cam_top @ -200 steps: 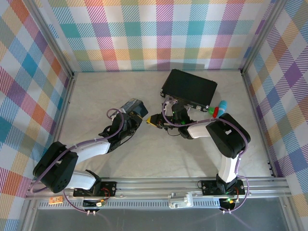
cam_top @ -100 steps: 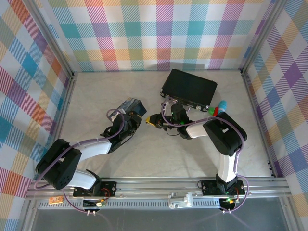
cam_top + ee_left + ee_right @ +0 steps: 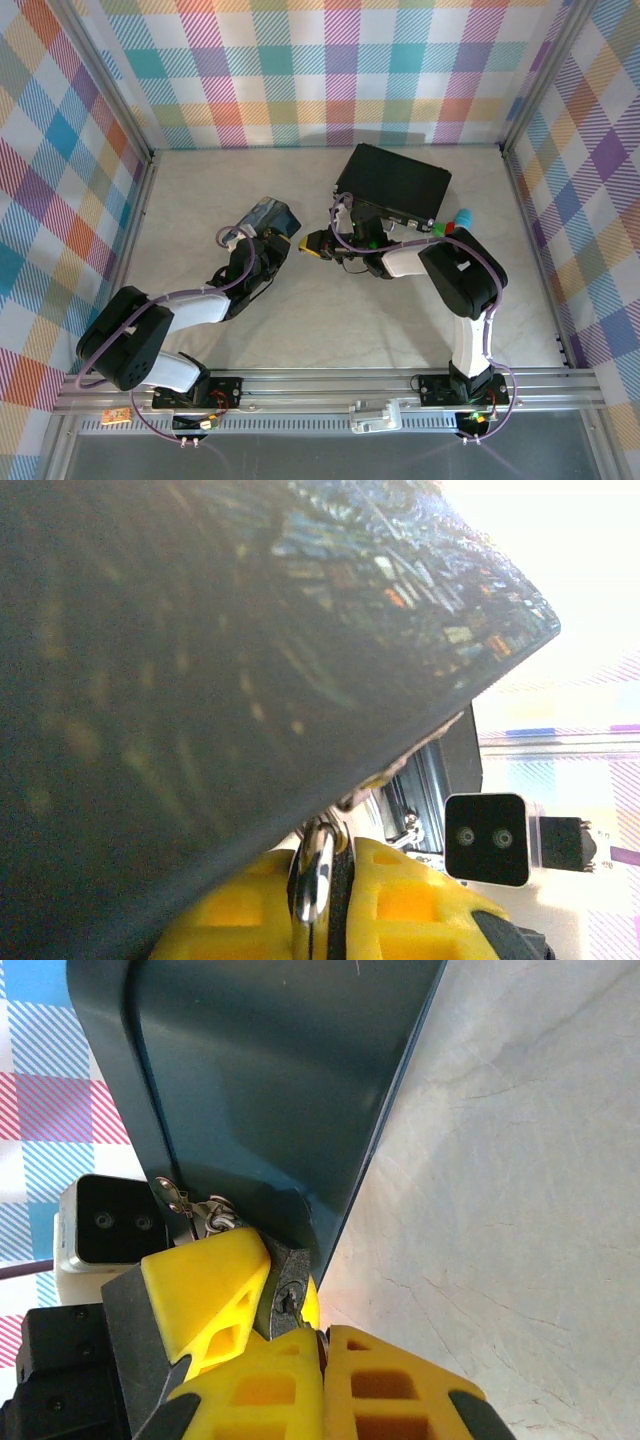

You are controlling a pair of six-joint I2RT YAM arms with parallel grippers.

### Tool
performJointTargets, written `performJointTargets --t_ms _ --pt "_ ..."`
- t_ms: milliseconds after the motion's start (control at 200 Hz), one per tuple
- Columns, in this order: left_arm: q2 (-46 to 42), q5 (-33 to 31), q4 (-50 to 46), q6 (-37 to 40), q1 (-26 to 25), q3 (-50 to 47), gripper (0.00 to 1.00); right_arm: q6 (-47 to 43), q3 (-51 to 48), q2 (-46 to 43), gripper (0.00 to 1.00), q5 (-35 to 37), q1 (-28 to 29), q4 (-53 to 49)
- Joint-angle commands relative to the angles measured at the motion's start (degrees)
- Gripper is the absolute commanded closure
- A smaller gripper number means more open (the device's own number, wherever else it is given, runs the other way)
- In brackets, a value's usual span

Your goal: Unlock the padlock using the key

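Two grippers met at one corner of the tin, about 10 o'clock from the middle of the table (image 3: 190, 200) in the top view. The left gripper (image 3: 320, 885) had its yellow fingers pinched on the padlock (image 3: 314, 865), a silvery sliver in the seam between them. I judge this was to keep the lock steady with its keyhole facing the other arm. The blue starry tin (image 3: 200, 630) loomed over that wrist camera, dark and blurred, and hid how the padlock hung from it.

From the right wrist, the lock's grey body and keyhole sat at 11 o'clock of the right gripper (image 3: 322, 1358), just touching its tips. Those fingers were pressed together, probably on the key and lined up toward the slot. The key itself was buried between the pads and I could not make it out, so whether it had entered the keyhole was unclear. The black case (image 3: 395, 183) lay at 2 o'clock, its near edge partly covered by the right arm.
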Motion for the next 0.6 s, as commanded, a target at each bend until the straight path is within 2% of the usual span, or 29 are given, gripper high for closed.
performJointTargets --t_ms 0,240,450,590 --pt "0.93 10.66 6.77 0.71 -2.95 0.11 1.00 1.02 2.01 -0.92 1.00 -3.97 4.89 9.35" --pt "0.11 10.75 6.26 -0.33 0.11 0.18 1.00 -4.81 -3.40 -3.50 1.00 -1.36 2.96 5.19" --pt "-4.87 6.05 -1.85 3.12 2.63 -0.67 1.00 -0.51 -10.17 -6.21 1.00 1.06 -1.27 9.39" --pt "-5.60 4.76 -3.52 3.92 3.20 -0.30 1.00 1.05 -12.20 -8.15 1.00 2.83 -1.71 9.64"
